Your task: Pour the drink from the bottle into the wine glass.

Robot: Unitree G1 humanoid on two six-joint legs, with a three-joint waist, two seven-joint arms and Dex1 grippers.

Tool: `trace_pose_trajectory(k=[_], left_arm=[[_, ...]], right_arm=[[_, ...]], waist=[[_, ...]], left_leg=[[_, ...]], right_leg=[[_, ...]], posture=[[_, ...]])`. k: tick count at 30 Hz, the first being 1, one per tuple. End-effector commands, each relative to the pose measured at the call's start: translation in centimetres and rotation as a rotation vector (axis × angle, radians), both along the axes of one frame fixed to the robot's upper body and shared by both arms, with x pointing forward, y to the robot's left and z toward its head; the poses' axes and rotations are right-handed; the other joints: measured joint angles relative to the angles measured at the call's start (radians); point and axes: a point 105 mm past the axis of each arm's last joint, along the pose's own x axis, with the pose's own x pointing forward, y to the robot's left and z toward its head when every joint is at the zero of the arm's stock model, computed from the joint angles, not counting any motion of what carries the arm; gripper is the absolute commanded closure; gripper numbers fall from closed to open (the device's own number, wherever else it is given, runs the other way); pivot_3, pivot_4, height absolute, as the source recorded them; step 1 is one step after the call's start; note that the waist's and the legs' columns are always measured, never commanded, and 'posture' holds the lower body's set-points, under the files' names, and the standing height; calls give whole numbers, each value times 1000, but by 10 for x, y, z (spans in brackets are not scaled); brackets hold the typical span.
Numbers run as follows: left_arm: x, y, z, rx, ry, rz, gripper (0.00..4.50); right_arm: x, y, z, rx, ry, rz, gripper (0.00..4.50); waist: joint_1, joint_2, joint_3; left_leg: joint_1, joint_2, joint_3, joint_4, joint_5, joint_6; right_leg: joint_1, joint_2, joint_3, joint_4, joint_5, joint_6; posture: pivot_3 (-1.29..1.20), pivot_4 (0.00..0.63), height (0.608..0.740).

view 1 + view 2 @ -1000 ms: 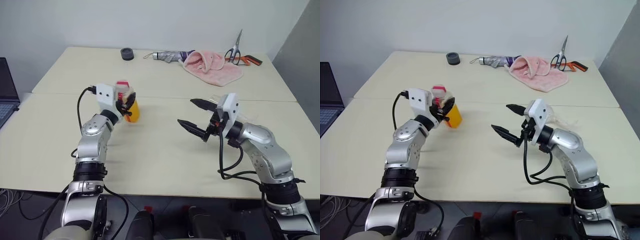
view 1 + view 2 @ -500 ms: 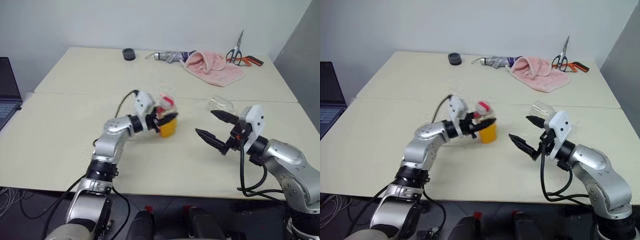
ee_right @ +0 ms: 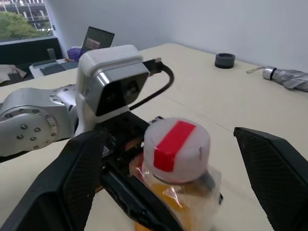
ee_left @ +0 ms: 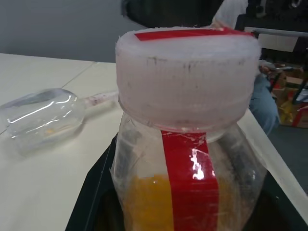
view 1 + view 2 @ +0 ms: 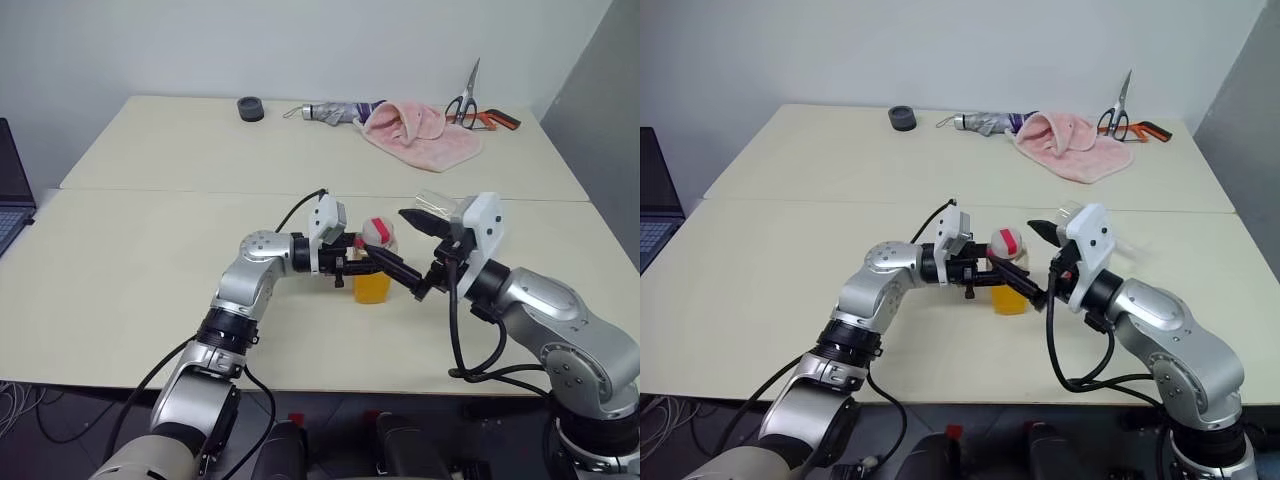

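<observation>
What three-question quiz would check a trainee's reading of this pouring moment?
1. True or false: the cap is off the bottle.
2. How does the wine glass sit? A upright, B on its side, C held by a gripper.
3. Fill in: the left gripper is shut on the ____, while the right gripper is open.

Key: 1 false; 2 B; 3 bottle.

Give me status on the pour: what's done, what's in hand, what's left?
Done: left gripper is shut on the bottle, upright over mid-table. In hand: open right gripper brackets the cap, which is on. Left: uncapping, and the wine glass lies on its side, so it needs standing up before any drink goes in.
</observation>
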Motion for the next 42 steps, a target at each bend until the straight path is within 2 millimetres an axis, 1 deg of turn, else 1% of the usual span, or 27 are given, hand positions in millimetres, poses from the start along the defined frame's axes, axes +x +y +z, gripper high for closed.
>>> trace_pose_trajectory(k=[1, 9, 11, 13, 17, 18, 20, 21, 23, 25, 26, 27, 30, 32, 34, 36, 37, 40, 41, 42], left_arm=[[-1, -6, 15, -16, -75, -38, 2698], [-1, -5, 14, -3, -90, -41, 2698], [-1, -5, 14, -2, -91, -39, 2698], [-1, -4, 14, -1, -91, -36, 2698], [-1, -4, 14, 0, -90, -36, 2699], [-1, -4, 14, 1, -90, -38, 2700], [-2, -3, 14, 3, -91, -42, 2700], [-3, -4, 15, 5, -91, -48, 2700], [-6, -4, 16, 9, -96, -71, 2700], [-10, -4, 17, 22, -101, -109, 2701], [-12, -4, 17, 30, -104, -123, 2701], [-13, -3, 17, 38, -106, -136, 2701], [-15, -3, 16, 54, -116, -150, 2702], [-14, -2, 15, 57, -121, -140, 2702], [-12, -2, 15, 49, -121, -120, 2702], [-10, -2, 15, 42, -117, -99, 2702], [-9, -2, 15, 37, -114, -87, 2703], [-6, -1, 15, 26, -105, -58, 2703], [-4, -1, 15, 24, -103, -50, 2703], [-2, -1, 15, 21, -100, -39, 2703]], right_arm=[[0, 5, 8, 4, -46, 19, 0], [9, 10, 6, -5, -57, 34, 0], [10, 11, 5, -7, -59, 42, 388], [11, 13, 5, -12, -64, 52, 935], [13, 14, 7, -24, -86, 76, 2441], [13, 14, 8, -29, -92, 87, 2619], [13, 15, 10, -36, -104, 113, 2608], [11, 16, 11, -47, -110, 154, 2608], [5, 18, 11, -90, -110, 310, 2608], [2, 14, 5, -217, -92, 498, 2608], [4, 10, 3, -275, -81, 558, 2608], [10, 6, 3, -329, -71, 590, 2608], [32, -4, 8, -377, -57, 587, 2608], [32, -8, 9, -372, -18, 605, 2608], [33, -11, 9, -365, -19, 566, 2608], [32, -15, 9, -327, -37, 504, 1855], [30, -18, 10, -298, -49, 467, 1560], [21, -25, 21, -196, -90, 350, 607], [15, -26, 24, -167, -96, 321, 561], [5, -24, 25, -134, -108, 280, 561]], waist=[[0, 0, 0], [0, 0, 0], [0, 0, 0], [0, 0, 0], [0, 0, 0], [0, 0, 0], [0, 0, 0], [0, 0, 0], [0, 0, 0], [-1, 1, 1], [0, 2, 1], [0, 2, 1], [-3, 2, 2], [-2, 3, 2], [1, 3, 2], [2, 3, 2], [2, 3, 2], [5, 3, 2], [4, 3, 2], [4, 3, 2]], left_leg=[[0, 0, 0, 0, 0, 0], [0, 0, 0, 0, 0, 0], [0, 0, 0, 0, 0, 0], [0, 0, 0, 0, 0, 0], [0, 0, 0, 0, 0, 0], [0, 0, 0, 0, 0, 0], [0, 0, 0, 0, 0, 0], [0, 0, 0, 0, 0, 0], [0, 0, 0, 0, 0, 0], [0, 0, 1, 0, 0, 0], [0, 0, 1, 1, 0, 0], [0, 0, 1, 1, 0, 0], [1, 1, 0, 0, 0, 0], [1, 1, 0, 0, 0, 0], [0, 1, 0, 0, 0, 0], [0, 1, 0, 0, 0, 0], [-1, 1, 0, 0, 0, 0], [-1, 1, 0, 1, 0, 0], [-2, 1, 0, 1, 0, 0], [-2, 1, 0, 1, 0, 0]], right_leg=[[0, 0, 0, 0, 0, 0], [0, 0, 0, 0, 0, 0], [0, 0, 0, 0, 0, 0], [0, 0, 0, 0, 0, 0], [0, 0, 0, 0, 0, 0], [0, 0, 0, 0, 0, 0], [0, 0, 0, 0, 0, 0], [0, 0, 0, 0, 0, 0], [0, 0, 0, 0, 0, 0], [0, 0, 0, 0, 0, 0], [0, 0, 0, 0, 0, 0], [0, 0, 0, 0, 0, 0], [0, 0, -1, 0, 0, 0], [0, 1, -1, 0, 0, 0], [-1, 1, -1, 0, 0, -1], [-1, -1, -1, 0, 0, -1], [-1, -2, -1, 0, 0, -1], [-1, -3, 0, 0, 0, 0], [-1, -3, 0, 0, 0, 0], [-1, -3, 0, 0, 0, 0]], posture=[[0, 150, 740], [0, 150, 740], [0, 150, 740], [0, 150, 740], [0, 150, 740], [0, 150, 740], [0, 150, 740], [0, 150, 740], [0, 150, 740], [0, 150, 740], [0, 150, 740], [0, 150, 740], [0, 150, 740], [0, 150, 740], [0, 150, 740], [0, 150, 740], [0, 150, 740], [0, 150, 740], [0, 150, 740], [0, 150, 740]])
